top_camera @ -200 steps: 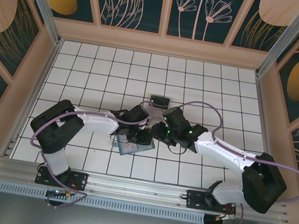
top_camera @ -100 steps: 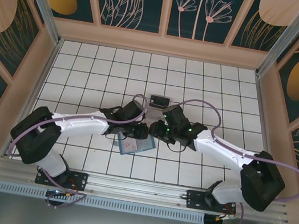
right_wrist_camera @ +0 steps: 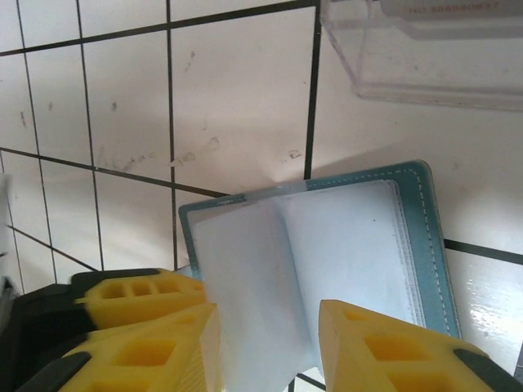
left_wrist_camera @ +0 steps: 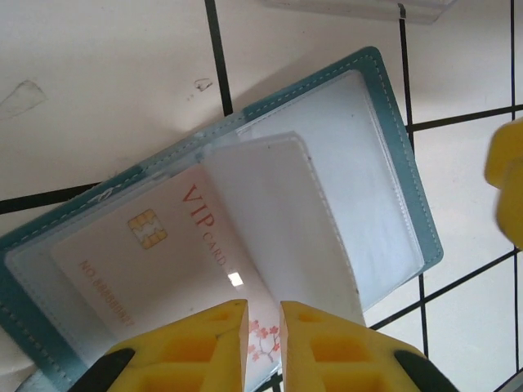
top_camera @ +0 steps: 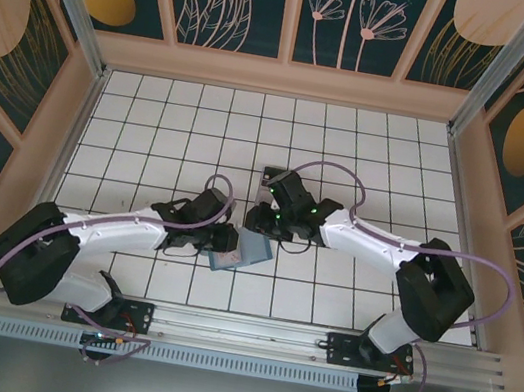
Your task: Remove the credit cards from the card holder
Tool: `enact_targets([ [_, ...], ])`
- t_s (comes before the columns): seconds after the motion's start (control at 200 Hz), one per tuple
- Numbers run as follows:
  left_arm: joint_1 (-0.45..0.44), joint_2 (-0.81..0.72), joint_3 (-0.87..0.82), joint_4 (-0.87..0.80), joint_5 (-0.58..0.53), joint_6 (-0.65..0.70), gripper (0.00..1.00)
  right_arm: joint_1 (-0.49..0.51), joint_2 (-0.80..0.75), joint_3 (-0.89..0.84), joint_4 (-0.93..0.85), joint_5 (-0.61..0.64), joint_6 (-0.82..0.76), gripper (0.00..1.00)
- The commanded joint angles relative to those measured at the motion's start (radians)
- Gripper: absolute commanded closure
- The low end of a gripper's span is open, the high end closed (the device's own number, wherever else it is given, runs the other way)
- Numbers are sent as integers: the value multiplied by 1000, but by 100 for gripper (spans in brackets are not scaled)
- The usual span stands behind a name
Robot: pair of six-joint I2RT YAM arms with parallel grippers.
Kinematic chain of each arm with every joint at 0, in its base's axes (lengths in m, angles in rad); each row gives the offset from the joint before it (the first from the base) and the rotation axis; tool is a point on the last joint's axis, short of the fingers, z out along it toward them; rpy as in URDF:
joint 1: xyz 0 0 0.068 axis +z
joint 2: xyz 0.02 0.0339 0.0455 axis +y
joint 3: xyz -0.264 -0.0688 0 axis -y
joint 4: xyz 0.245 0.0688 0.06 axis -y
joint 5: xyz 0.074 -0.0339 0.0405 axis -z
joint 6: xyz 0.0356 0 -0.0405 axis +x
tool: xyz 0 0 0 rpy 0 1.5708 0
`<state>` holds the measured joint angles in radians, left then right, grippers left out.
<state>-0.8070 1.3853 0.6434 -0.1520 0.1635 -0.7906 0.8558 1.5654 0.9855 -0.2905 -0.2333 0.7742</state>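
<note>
Near the middle of the white tiled table (top_camera: 174,120), the teal card holder (top_camera: 250,253) lay open and flat, with both arms reaching in over it from either side. The left gripper (top_camera: 226,240) sat at its left edge and the right gripper (top_camera: 259,224) at its far edge.

From the left wrist, the card holder (left_wrist_camera: 359,163) showed its paler lining and clear sleeves, one leaf standing half-turned at the centre. A pale credit card (left_wrist_camera: 163,253) – gold chip, red "VIP" lettering, small blossoms at its near corner – sat inside the left sleeve. The left gripper (left_wrist_camera: 263,314) hung over that card's near edge, its yellow fingers drawn almost together with a slim gap between them; whether they pinched anything could not be told. One yellow finger of the right gripper (left_wrist_camera: 508,184) showed at the right edge of this view.

From the right wrist, the right gripper (right_wrist_camera: 265,318) had its fingers spread apart, and a translucent leaf of the card holder (right_wrist_camera: 368,245) lay between them. Whether the fingers touched that leaf was unclear. A clear plastic tray (right_wrist_camera: 425,73) stood just beyond the holder – apart from it, on the far side.
</note>
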Motion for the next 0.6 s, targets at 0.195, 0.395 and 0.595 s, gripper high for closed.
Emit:
enact_targets([
  [0.195, 3, 123, 67, 87, 40, 24, 81, 8, -34, 12, -36, 7, 3, 63],
  [0.395, 5, 183, 76, 122, 57, 31, 81, 5, -36, -11, -34, 1, 32, 65],
  [0.595, 5, 190, 57, 151, 62, 28, 86, -1, -2, -54, 37, -59, 68, 72],
])
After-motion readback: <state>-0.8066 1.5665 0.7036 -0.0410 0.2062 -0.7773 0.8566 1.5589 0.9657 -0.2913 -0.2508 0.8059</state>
